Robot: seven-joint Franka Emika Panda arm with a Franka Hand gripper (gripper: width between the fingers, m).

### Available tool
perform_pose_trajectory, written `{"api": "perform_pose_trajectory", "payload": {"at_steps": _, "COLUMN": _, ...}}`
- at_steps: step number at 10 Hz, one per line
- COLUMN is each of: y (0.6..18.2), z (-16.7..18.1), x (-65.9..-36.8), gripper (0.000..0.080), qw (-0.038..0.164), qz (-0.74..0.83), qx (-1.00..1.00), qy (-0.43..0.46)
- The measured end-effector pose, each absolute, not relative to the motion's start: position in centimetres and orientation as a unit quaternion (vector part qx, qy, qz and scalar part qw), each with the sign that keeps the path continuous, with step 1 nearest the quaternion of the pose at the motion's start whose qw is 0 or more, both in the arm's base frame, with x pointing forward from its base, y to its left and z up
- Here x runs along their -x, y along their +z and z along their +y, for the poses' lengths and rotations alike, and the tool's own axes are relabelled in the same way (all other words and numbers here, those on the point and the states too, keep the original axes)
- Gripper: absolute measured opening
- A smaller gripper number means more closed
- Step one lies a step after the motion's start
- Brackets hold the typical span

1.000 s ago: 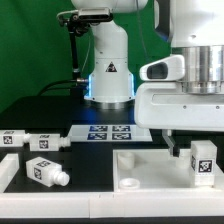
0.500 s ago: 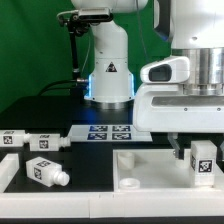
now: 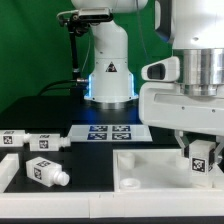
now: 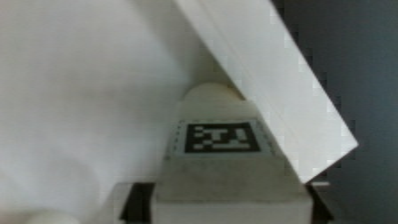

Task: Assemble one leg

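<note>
The leg sits at the right edge of the exterior view, lower right of the frame, held upright in the gripper — its tagged blocky body shows between the dark fingers, and its long axis runs roughly vertical. Its lower end reaches down into the white tray-like piece at that piece's right corner; how far the stub is already seated in a corner hole is hidden. In the wrist view the same leg fills the lower centre, tag facing the camera, rounded end pointing away toward the white surface, with a raised white wall crossing just beside it. The gripper is narrowed on the leg's body — closed around it, not wide.

The coming move likely turns the leg on its axis in the corner hole, then lets go.

Outward from there: three spare legs lie on the black tabletop at lower left, well apart from the gripper. The marker board lies flat at centre.
</note>
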State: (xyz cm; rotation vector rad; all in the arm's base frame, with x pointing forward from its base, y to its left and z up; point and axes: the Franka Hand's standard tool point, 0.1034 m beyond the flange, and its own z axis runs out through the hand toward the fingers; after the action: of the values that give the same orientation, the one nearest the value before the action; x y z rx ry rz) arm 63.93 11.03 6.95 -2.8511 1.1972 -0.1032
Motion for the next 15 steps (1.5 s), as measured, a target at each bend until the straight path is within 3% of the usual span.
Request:
{"api": "perform_pose_trajectory", "payload": {"at_steps": 3, "y": 7.04, "z": 11.58, "x": -63.97, "gripper": 0.0287, "qw": 0.036, "qz": 0.632, "qx": 0.774, "qy": -0.006}}
{"api": "perform_pose_trajectory", "payload": {"at_steps": 5, "y": 6.87, "z": 11.40, "x": -64.04, "gripper": 0.0287, "qw": 0.057, "qz": 0.729, "qx": 0.683, "qy": -0.003}}
{"api": "perform_pose_trajectory", "payload": {"at_steps": 6, "y": 6.89, "z": 11.45, "x": -64.06, "gripper": 0.0287, "qw": 0.057, "qz": 0.745, "qx": 0.665, "qy": -0.002}}
{"api": "perform_pose_trajectory", "payload": {"at_steps": 7, "y": 6.88, "z": 11.42, "x": -64.06, "gripper": 0.0287, "qw": 0.056, "qz": 0.734, "qx": 0.677, "qy": -0.004}}
{"api": "perform_pose_trajectory", "payload": {"at_steps": 8, "y": 6.89, "z": 11.42, "x": -64.07, "gripper": 0.0445, "qw": 0.055, "qz": 0.695, "qx": 0.717, "qy": -0.008}}
{"api": "perform_pose_trajectory", "payload": {"at_steps": 9, "y": 6.93, "z": 11.44, "x": -64.09, "gripper": 0.0445, "qw": 0.054, "qz": 0.629, "qx": 0.775, "qy": -0.013}}
{"api": "perform_pose_trajectory", "payload": {"at_steps": 10, "y": 6.92, "z": 11.37, "x": -64.09, "gripper": 0.0570, "qw": 0.053, "qz": 0.554, "qx": 0.831, "qy": -0.018}}
{"api": "perform_pose_trajectory", "payload": {"at_steps": 11, "y": 6.77, "z": 11.49, "x": -63.92, "gripper": 0.0570, "qw": 0.051, "qz": 0.484, "qx": 0.873, "qy": -0.020}}
{"api": "perform_pose_trajectory", "payload": {"at_steps": 12, "y": 6.58, "z": 11.72, "x": -63.69, "gripper": 0.0634, "qw": 0.050, "qz": 0.453, "qx": 0.890, "qy": -0.020}}
{"api": "perform_pose_trajectory", "payload": {"at_steps": 15, "y": 6.66, "z": 11.38, "x": -63.79, "gripper": 0.0649, "qw": 0.043, "qz": 0.354, "qx": 0.934, "qy": -0.028}}
